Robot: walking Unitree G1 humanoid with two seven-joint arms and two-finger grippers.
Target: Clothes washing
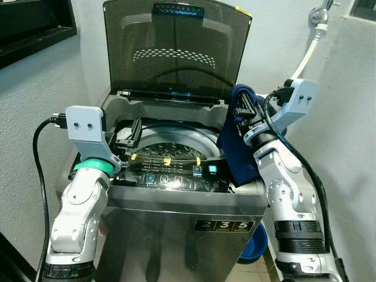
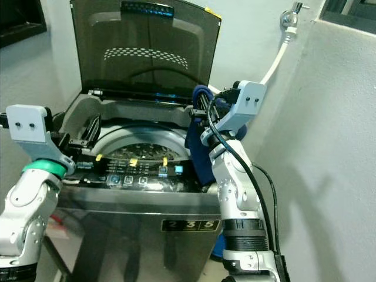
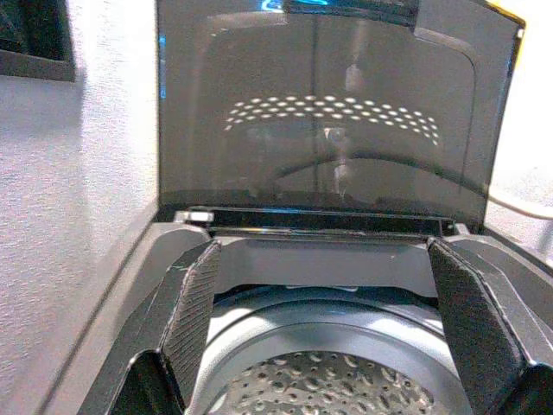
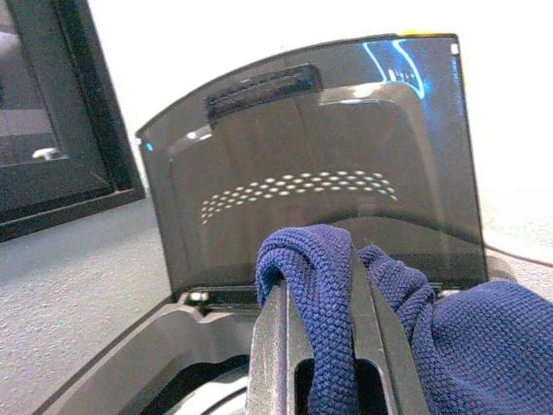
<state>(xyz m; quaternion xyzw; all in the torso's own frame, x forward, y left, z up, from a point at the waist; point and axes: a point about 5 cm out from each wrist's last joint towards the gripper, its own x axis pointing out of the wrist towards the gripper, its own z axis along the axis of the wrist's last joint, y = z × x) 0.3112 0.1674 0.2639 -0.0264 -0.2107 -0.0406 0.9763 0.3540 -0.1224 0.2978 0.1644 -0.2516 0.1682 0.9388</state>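
White wall; one washer (image 1: pixel 176 194) lid up; right pincer (image 4: pixel 320 303) clamps one blue garment (image 1: pixel 238 153); left pincer (image 3: pixel 337 346) apart.

Pale, rough-plastered walls (image 1: pixel 47 88) close in on 3 sides — one on the left, one behind, and one on the right (image 2: pixel 329 147) that comes forward as a corner. High on the left wall sits a dark window frame (image 1: pixel 35 26), its ledge black. At the upper right a metal tap (image 2: pixel 291 16) is fixed to the wall, and a white hose (image 2: pixel 276 61) runs down from it. A second dark frame (image 2: pixel 346 12) sits above the right wall. Light is bright and cool — shadows fall on the right wall. Low down, a blue basin (image 1: pixel 254 244) rests on the tiled floor (image 1: pixel 252 270).
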